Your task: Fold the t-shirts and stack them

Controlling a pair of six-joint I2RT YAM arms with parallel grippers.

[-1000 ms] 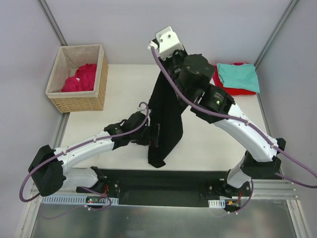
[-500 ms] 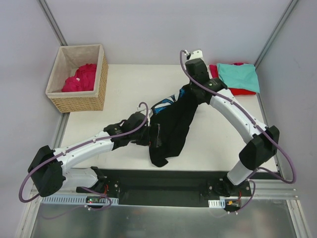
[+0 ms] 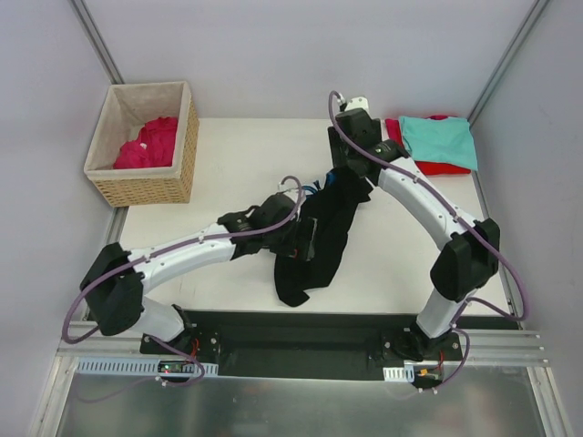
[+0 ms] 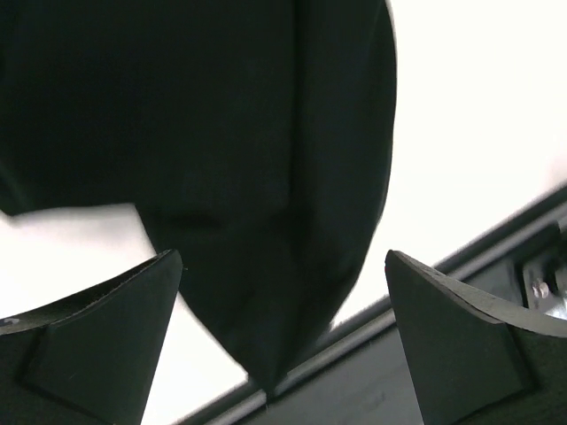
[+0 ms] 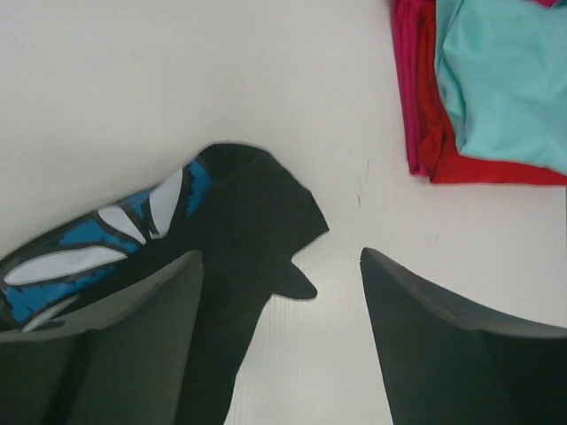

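A wicker basket [image 3: 146,187] stands at the far left corner of the table [image 3: 228,155], with a crimson-pink shirt [image 3: 150,143] inside. At the far right, a teal shirt [image 3: 439,138] lies folded on a red shirt [image 3: 446,167]. The black shirt [image 3: 319,255] lies crumpled mid-table, running from far right toward the near edge, and both arms hide parts of it from above. The left gripper [image 4: 283,257] hangs over its near half, jaws wide, holding nothing. The right gripper [image 5: 281,253] is over its far end, where blue-and-white print shows, with its jaws well apart. One finger may brush the cloth, but the view does not settle it.
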